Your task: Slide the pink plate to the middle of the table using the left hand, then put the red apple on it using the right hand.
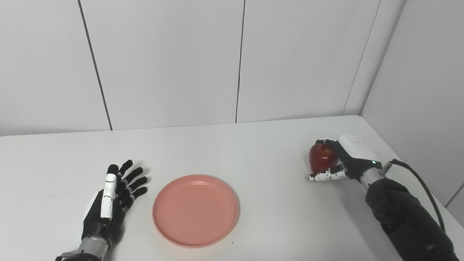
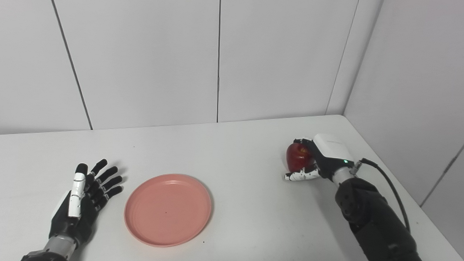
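Pink plate lay near mid-bench; right hand gripped the red apple at the far right.

The white bench (image 1: 254, 154) filled the lower half of both views, backed by pale wall panels (image 1: 161, 58) that turned a corner on the right. The pink plate (image 1: 196, 210) sat flat on the bench, bare, a little left of centre and toward the near edge. The right hand (image 1: 337, 161), its dark arm coming in from the lower right, was closed around the red apple (image 1: 321, 157) near the bench's right edge, well apart from the plate; whether the apple touched the bench could not be told. The left hand (image 1: 112, 197) rested just left of the plate, fingers spread and holding nothing, not touching the rim.
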Controlling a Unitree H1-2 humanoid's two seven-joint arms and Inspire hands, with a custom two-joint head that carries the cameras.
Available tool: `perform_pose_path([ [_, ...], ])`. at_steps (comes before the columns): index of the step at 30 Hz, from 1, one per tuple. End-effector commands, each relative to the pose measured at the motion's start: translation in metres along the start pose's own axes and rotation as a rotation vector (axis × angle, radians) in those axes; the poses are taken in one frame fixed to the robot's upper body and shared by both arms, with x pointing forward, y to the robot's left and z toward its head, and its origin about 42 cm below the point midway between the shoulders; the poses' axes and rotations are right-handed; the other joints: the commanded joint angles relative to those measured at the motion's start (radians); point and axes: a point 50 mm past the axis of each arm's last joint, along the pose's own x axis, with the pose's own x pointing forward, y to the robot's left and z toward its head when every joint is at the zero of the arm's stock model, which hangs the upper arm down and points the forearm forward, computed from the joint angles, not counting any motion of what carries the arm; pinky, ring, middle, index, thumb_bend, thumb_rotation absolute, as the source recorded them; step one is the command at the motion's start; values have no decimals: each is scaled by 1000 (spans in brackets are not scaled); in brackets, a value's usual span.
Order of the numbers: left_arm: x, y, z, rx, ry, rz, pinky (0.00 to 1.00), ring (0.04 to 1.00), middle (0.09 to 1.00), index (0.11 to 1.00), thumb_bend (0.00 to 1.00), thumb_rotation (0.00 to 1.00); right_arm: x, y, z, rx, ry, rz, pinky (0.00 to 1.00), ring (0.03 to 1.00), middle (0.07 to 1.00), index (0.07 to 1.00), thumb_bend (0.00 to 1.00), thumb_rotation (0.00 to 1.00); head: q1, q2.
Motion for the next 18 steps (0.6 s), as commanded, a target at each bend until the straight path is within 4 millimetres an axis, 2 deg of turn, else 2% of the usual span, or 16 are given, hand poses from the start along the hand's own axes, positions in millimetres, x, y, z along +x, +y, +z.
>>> perform_pose_path([
  [1,0,-2,1,2,14,2,823,837,885,911,647,1000,7,-24,0,-31,-15,-50,540,677,748,765,999,451,0,0],
  [7,0,-2,2,-3,18,5,837,841,889,911,655,1000,7,-23,-4,-18,-14,-46,517,639,724,756,980,439,1,0],
  [13,0,-1,2,-3,16,0,829,840,888,905,640,1000,5,-22,-4,-16,-17,-44,530,651,723,755,960,441,2,0],
  [16,0,-1,2,2,16,0,835,840,888,908,648,1000,5,-20,-4,1,-30,-51,508,616,694,745,903,409,2,0],
  [18,0,-1,2,0,16,0,843,842,890,908,648,1000,6,-20,-4,20,-35,-55,471,565,642,737,819,336,2,0],
])
